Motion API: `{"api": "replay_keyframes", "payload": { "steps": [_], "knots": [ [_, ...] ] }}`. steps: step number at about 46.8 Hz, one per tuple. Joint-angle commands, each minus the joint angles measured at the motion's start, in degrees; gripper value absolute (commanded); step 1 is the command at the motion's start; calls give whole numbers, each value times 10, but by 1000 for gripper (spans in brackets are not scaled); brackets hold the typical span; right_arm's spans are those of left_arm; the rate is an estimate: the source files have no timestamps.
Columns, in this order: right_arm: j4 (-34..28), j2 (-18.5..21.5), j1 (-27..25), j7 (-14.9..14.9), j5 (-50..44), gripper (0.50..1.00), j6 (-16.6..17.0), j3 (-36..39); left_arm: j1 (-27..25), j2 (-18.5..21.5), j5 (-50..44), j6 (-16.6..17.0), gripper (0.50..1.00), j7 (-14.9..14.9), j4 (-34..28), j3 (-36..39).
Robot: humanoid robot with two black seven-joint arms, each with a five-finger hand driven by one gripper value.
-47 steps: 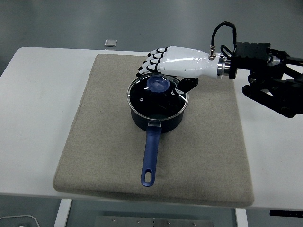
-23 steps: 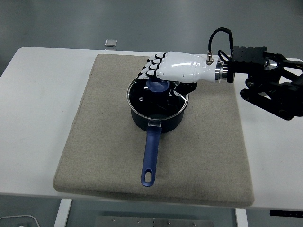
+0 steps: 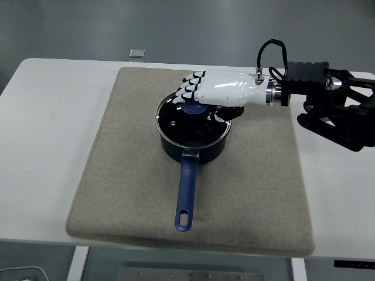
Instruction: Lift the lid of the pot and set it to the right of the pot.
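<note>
Right hand (image 3: 214,92) lies over the lid's knob; I cannot tell if the fingers are closed on it.

Nearest is the blue handle (image 3: 186,193), pointing to the near edge of the grey mat (image 3: 117,175). Behind it the pot (image 3: 194,137) stands on the mat with the glass lid (image 3: 186,122) on top, not lifted, the blue knob (image 3: 190,108) half hidden under the palm. The risk, I think: a weak grip lets the knob slip, or a sideways pull drags the pot. The mat to the right of the pot is free for placing. Far behind, a small object (image 3: 137,53) shows just beyond the table's far edge, well apart. The left arm is not seen.
</note>
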Motion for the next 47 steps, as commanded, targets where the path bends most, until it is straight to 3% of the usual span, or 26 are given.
{"api": "replay_keyframes", "payload": {
  "steps": [1,4,7,9,10,47],
  "knots": [
    [0,0,0,0,1,895,3,0,0,0,0,0,1000,0,0,0],
    [0,0,0,0,0,836,5,-1,0,0,0,0,1000,1,0,0],
    [0,0,3,0,0,691,5,-11,0,0,0,0,1000,0,0,0],
    [0,0,4,0,0,548,5,-18,0,0,0,0,1000,1,0,0],
    [0,0,5,0,0,500,5,-20,0,0,0,0,1000,1,0,0],
    [-11,14,28,0,2,500,35,-25,0,0,0,0,1000,0,0,0]
  ]
}}
